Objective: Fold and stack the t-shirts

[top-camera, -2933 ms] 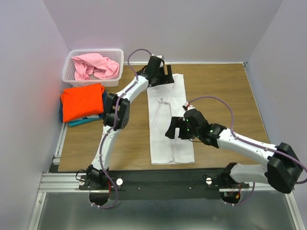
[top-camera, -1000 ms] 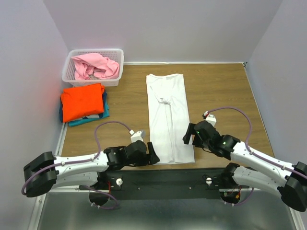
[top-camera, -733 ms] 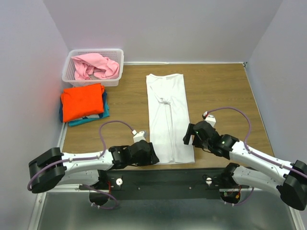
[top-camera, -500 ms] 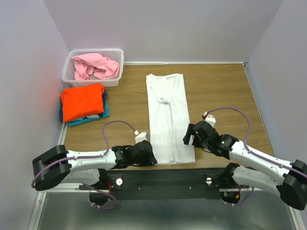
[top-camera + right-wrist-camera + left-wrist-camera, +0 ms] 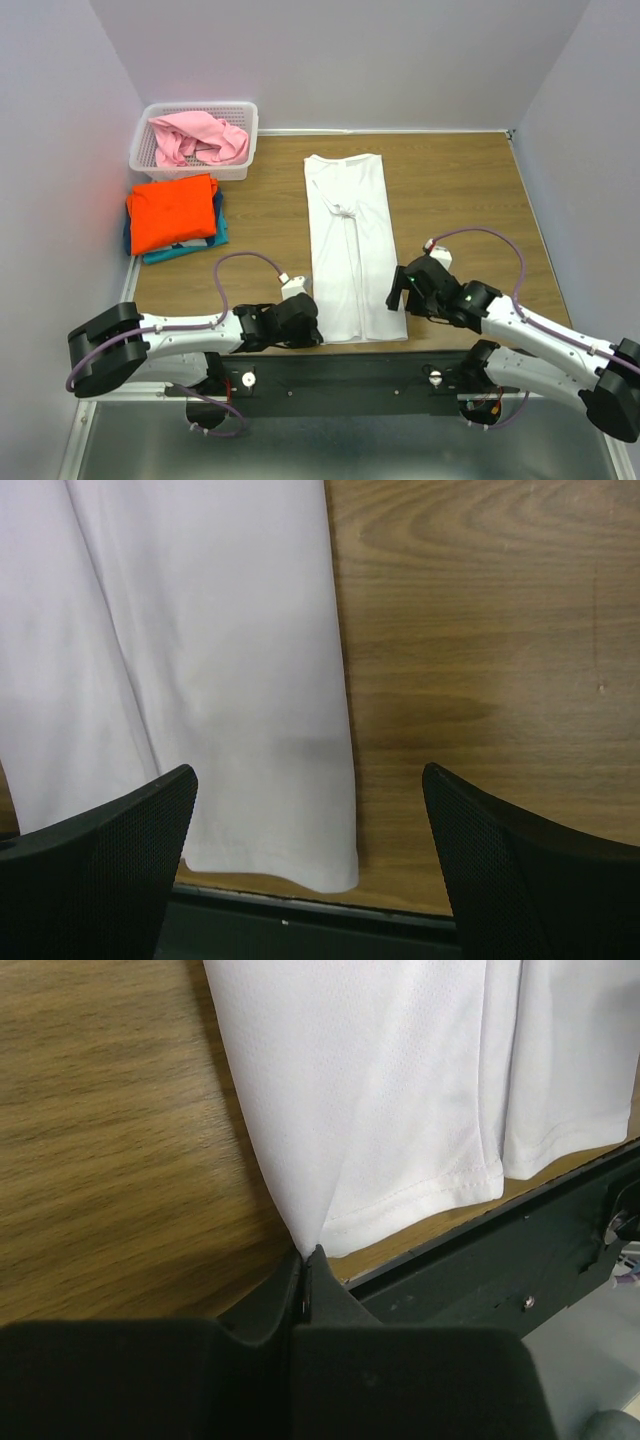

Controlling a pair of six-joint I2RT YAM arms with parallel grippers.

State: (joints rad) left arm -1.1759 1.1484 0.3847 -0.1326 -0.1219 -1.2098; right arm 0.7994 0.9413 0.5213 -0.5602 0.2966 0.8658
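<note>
A white t-shirt point(image 5: 350, 240), folded lengthwise into a long strip, lies flat in the middle of the table. My left gripper point(image 5: 312, 326) sits low at its near left corner, shut on the hem corner point(image 5: 330, 1222), which rises into the closed jaws point(image 5: 308, 1260). My right gripper point(image 5: 398, 298) hovers open over the near right corner point(image 5: 335, 865), with one fingertip point(image 5: 150, 810) over the cloth and the other over bare wood. A folded orange t-shirt point(image 5: 172, 212) rests on a teal t-shirt point(image 5: 182, 251) at the left. A pink t-shirt point(image 5: 200, 138) lies crumpled in the basket.
The white lattice basket point(image 5: 140, 152) stands at the back left, against the wall. A black rail point(image 5: 340, 375) runs along the near table edge, just below the white shirt's hem. Bare wood point(image 5: 460, 190) lies to the right of the shirt.
My left gripper moved toward the near edge to the white shirt's near left corner and closed on it. My right gripper drifted slightly toward the near edge and stayed open.
</note>
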